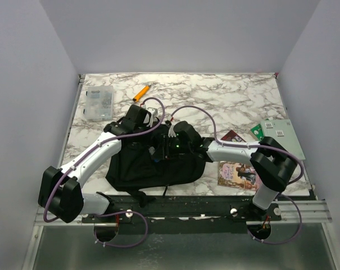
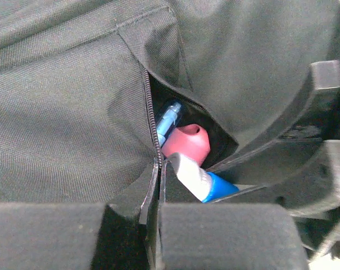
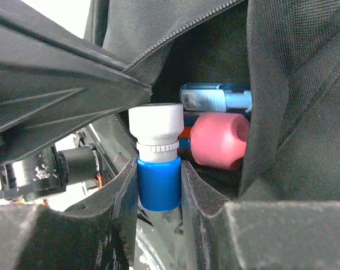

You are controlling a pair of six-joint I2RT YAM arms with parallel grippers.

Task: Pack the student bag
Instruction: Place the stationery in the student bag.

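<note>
Black fabric bag lies flat at the table's near edge, between the two arms. Its long axis runs left to right and its zip opening is on the far side. Left end effector is clenched on the zip edge. Right end effector grasps one blue, white-capped tube at the opening — inside show one pink piece and one blue pen. Elsewhere: one clear box, one orange marker, two books, one green sheet.
</note>
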